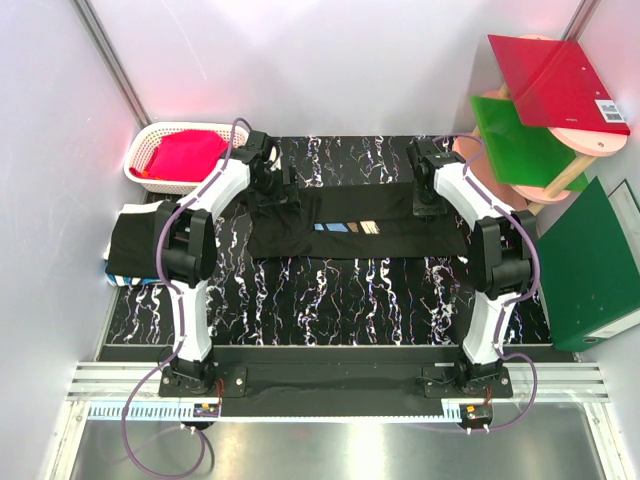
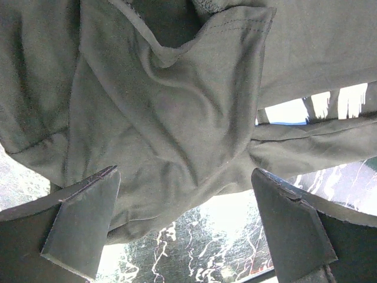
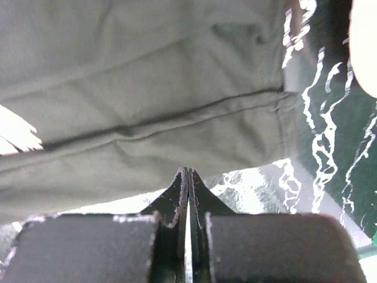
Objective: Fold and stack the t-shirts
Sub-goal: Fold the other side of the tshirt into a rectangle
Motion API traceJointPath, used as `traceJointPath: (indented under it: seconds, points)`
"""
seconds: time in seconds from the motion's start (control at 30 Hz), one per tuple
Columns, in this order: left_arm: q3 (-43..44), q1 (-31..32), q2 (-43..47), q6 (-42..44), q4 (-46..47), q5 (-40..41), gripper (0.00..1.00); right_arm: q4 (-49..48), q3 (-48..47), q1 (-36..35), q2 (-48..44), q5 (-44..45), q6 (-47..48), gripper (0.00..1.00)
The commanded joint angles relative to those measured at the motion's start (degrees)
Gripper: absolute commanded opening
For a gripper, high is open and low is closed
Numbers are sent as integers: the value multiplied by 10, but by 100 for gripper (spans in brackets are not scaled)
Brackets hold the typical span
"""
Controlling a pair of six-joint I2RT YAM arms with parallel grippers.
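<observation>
A black t-shirt (image 1: 350, 245) lies across the middle of the marbled table as a long folded strip, its blue, orange and pale-blue strokes (image 1: 345, 227) facing up. My left gripper (image 1: 272, 195) hovers over its crumpled left end, where the sleeve (image 2: 177, 118) bunches; the gripper (image 2: 188, 230) is open wide, with fabric just beyond the fingers (image 2: 82, 224). At the strip's right end, my right gripper (image 1: 428, 205) hovers closed above the cloth. Another folded black t-shirt (image 1: 135, 240) rests at the table's left edge.
A white basket (image 1: 150, 140) holding red cloth (image 1: 190, 152) stands at the back left. Red (image 1: 555, 80) and green (image 1: 520, 140) folders lie on a round stand at the back right. A dark green binder (image 1: 590, 265) leans by the right wall.
</observation>
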State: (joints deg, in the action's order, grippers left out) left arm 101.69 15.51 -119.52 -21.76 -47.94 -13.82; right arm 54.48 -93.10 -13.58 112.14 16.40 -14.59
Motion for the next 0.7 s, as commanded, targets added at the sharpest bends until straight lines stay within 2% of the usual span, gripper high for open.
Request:
traceJointPath:
  seconds: [0.0,0.1,0.13,0.17,0.2,0.27,0.33,0.43,0.67]
  points:
    - [30,1,-5,15,0,-17,99,-35,-21,-4,-19,52,-13,0]
    - [32,1,-5,15,-3,-17,99,-31,-45,-4,24,43,-6,0]
    - [32,1,-4,15,-5,-16,99,-23,-61,-4,33,36,-7,7]
    - [32,1,-4,16,-6,-16,99,-14,-66,-4,42,31,-11,18]
    - [31,1,-3,16,-7,-16,99,-1,-69,-5,54,24,-16,48]
    - [30,1,0,16,-7,-16,99,5,-64,-4,58,14,-18,71]
    - [29,1,0,16,-8,-14,99,2,-49,-4,54,-1,-19,88]
    - [29,1,-1,15,-10,-16,99,-2,-38,-4,48,-8,-18,93]
    - [31,1,-5,11,-10,-20,99,3,-28,-4,75,-23,-13,89]
